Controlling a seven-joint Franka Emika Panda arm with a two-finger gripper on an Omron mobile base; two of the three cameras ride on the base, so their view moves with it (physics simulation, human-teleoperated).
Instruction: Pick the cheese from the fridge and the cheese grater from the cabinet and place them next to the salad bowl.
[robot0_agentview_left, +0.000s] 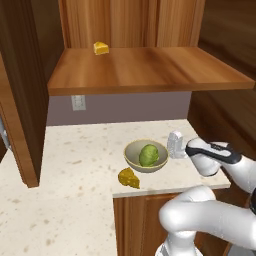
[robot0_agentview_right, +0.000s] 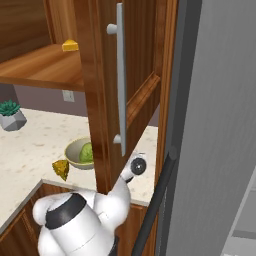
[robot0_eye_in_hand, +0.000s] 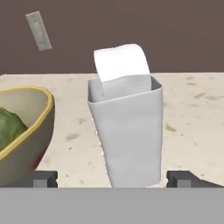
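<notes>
On the tabletop (robot0_agentview_left: 80, 150), the cheese grater (robot0_eye_in_hand: 127, 135) stands upright just beside the salad bowl (robot0_eye_in_hand: 26, 131). Your end effector (robot0_eye_in_hand: 112, 179) is released, straddling it. It looks rigid and slick; you'd best grip the flat sides.

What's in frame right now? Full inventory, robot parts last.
salad bowl: 1, beige, green lettuce ball inside, on the counter.
cheese: 1, dull golden wedge, counter edge, front-left of the bowl.
cheese grater: 1, silver-grey, upright on the counter right of the bowl.
second cheese wedge: 1, brighter yellow, on the cabinet shelf.
cabinet: 1, reddish-brown wood, door open.
potted plant: 1, green in grey pot, far counter.
wall outlet: 1, pale, on the back wall.
fridge: 1, light grey, at right.
gripper: 1, open, fingers either side of the grater.
</notes>
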